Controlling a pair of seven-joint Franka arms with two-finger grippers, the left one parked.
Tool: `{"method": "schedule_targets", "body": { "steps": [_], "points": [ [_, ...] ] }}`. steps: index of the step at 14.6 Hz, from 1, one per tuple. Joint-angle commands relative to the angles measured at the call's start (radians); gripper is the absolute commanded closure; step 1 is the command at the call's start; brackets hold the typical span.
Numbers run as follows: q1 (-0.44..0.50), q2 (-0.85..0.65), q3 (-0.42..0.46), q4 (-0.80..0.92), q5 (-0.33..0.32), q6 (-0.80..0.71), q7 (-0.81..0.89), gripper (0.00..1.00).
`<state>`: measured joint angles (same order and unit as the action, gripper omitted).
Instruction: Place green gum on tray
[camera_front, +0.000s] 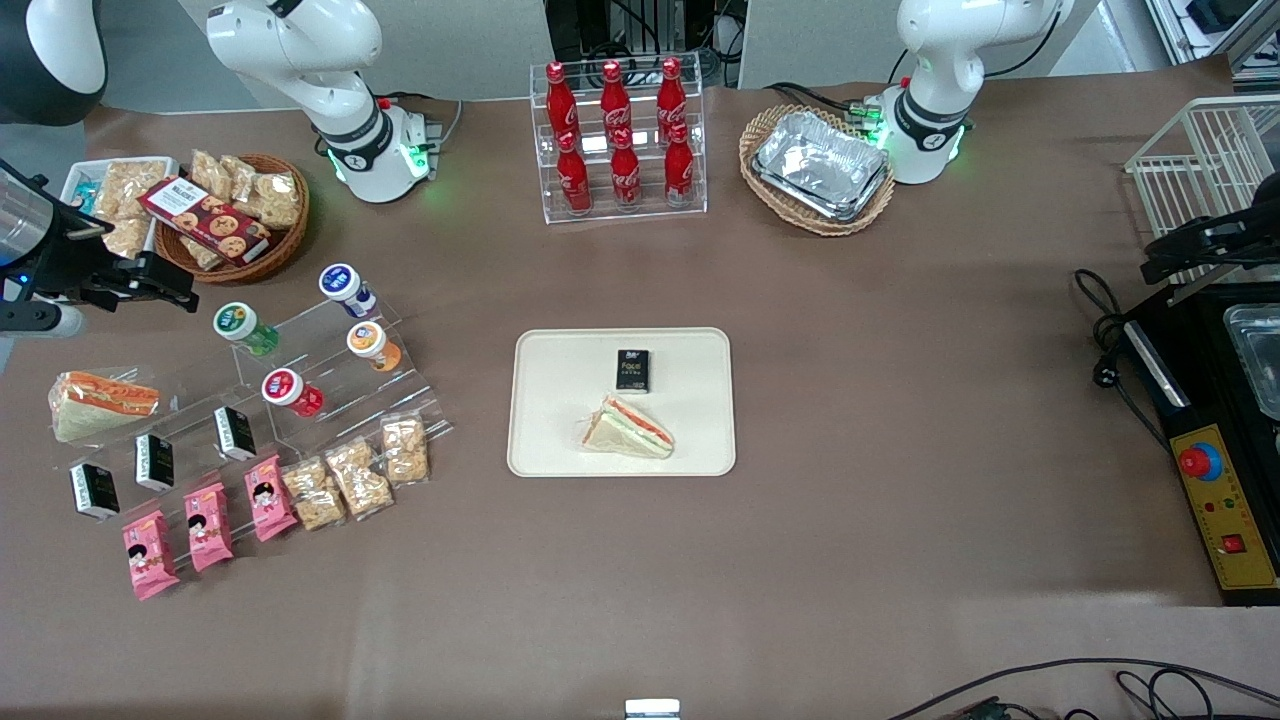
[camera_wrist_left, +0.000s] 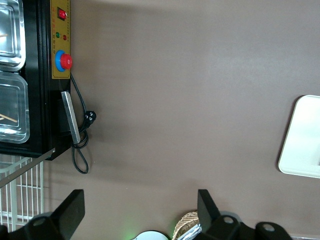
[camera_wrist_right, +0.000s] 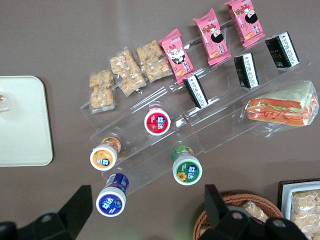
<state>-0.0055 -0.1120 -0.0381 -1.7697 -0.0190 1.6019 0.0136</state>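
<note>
Hovering above the green gum (camera_wrist_right: 187, 169) on its clear stand (camera_wrist_right: 150, 150), the gripper (camera_wrist_right: 145, 210) has its fingers spread wide, holding nothing

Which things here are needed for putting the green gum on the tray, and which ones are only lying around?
Needed:
green gum on the clear stepped stand
tray
gripper, open, at the working arm's end of the table

Only lying around:
red-lidded bottle
orange-lidded bottle
blue-lidded bottle
sandwich and black packet, on the tray
cola bottles
</note>
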Motion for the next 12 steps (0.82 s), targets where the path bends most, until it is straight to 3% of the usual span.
{"method": "schedule_targets", "body": {
  "steps": [1, 9, 12],
  "points": [
    [0.001, -0.012, -0.003, -0.011, -0.004, -0.005, -0.006, 0.0],
    [0.025, 0.018, 0.0, -0.002, -0.021, 0.003, -0.015, 0.0],
    [0.024, -0.009, -0.008, -0.016, -0.033, -0.008, -0.121, 0.0]
  ]
}}
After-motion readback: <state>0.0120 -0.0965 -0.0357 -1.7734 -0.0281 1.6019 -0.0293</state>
